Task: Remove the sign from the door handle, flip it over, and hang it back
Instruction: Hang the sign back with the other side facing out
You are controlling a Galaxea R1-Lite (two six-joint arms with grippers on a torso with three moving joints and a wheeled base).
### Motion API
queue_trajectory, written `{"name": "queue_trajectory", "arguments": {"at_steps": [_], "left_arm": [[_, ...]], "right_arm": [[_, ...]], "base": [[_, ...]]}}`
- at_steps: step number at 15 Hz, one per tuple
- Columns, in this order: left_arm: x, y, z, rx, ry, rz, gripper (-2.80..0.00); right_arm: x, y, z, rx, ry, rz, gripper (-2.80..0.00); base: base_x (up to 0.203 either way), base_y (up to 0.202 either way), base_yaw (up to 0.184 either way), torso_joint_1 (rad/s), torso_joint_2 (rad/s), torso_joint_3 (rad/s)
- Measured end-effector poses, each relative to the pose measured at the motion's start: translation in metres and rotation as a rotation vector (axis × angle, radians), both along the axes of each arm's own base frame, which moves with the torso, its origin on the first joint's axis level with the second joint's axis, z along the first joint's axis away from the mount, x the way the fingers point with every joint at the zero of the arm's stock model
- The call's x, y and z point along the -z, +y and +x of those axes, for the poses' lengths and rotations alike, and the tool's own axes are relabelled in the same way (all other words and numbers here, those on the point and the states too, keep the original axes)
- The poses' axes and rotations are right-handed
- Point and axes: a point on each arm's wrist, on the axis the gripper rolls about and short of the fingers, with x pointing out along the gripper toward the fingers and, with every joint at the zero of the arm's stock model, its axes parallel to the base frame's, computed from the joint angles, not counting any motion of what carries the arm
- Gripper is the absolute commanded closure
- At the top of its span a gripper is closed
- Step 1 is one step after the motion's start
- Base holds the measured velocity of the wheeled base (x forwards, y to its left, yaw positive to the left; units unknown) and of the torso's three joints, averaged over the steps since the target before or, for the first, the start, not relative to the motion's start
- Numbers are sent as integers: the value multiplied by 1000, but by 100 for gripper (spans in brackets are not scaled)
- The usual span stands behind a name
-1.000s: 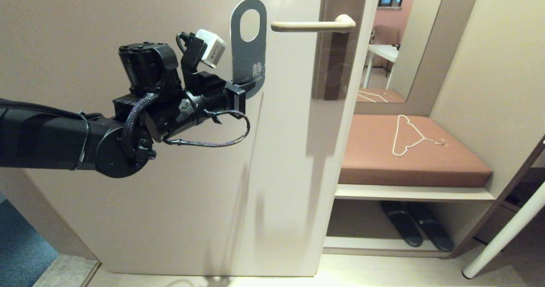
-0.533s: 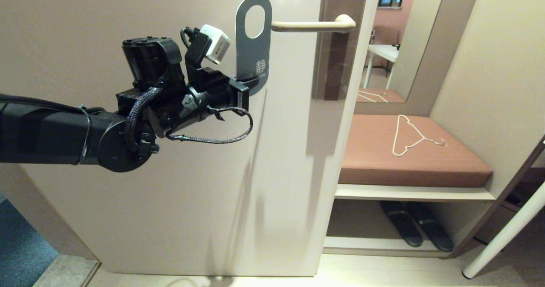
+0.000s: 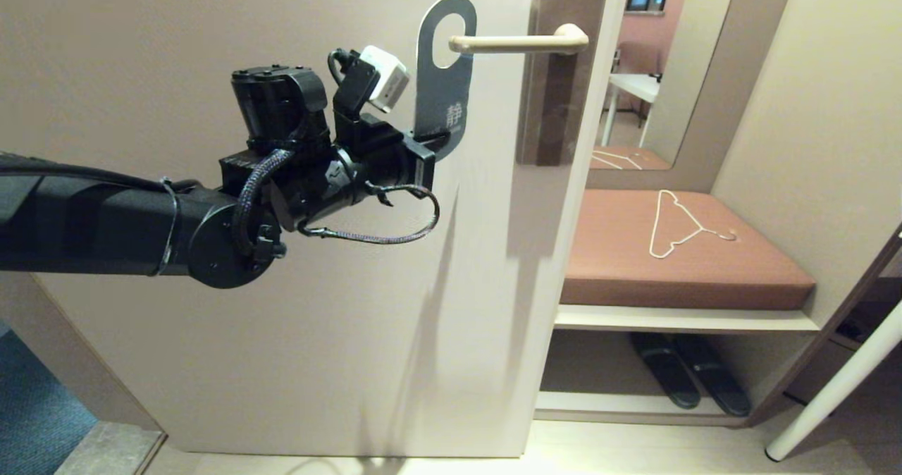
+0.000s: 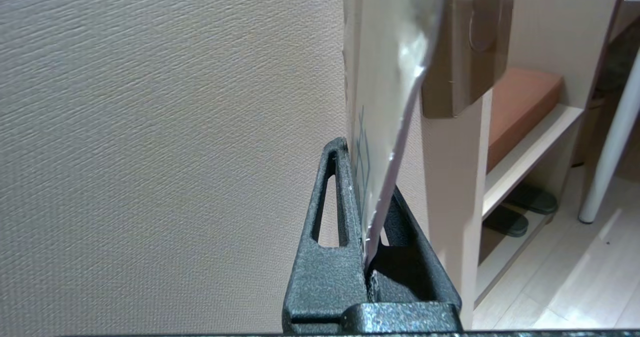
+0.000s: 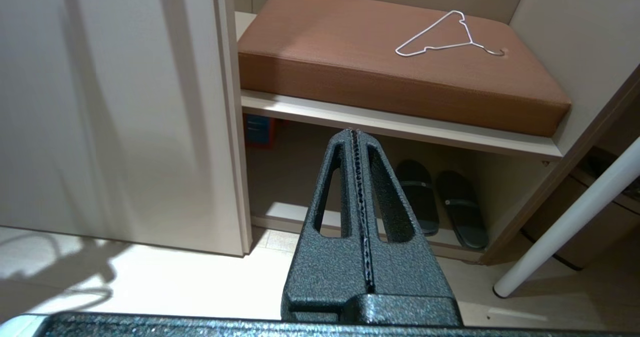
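My left gripper (image 3: 431, 140) pinches the sign (image 3: 444, 73) by its bottom edge, hole at the door handle (image 3: 518, 41) tip; risk: card flexes, misses.

Sign: flat blue-grey card door hanger (image 3: 442, 101) with rounded top and oval hole, white character printed low on the visible face.
Sign pose: upright, close before the door, its lower edge clamped in the left gripper (image 3: 431, 145).
Handle: slim straight beige metallic lever bar (image 3: 521, 41), horizontal, rounded free end.
Relation: the handle's free tip lies within the sign's oval hole.
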Motion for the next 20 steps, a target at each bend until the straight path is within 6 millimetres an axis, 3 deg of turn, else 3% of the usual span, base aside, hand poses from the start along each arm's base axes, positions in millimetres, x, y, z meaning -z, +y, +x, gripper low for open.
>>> {"name": "queue_trajectory", "arguments": {"at_steps": [12,20], "left_arm": [[-2,-20,-21,-99,-34,130,0],[1,-41,-33,-72,-34,135,0]], "right_arm": [[0,0,0,0,0,0,0],[0,0,0,1,1,0,0]], "base": [[0,0,0,0,0,0],[0,0,0,0,0,0]]}}
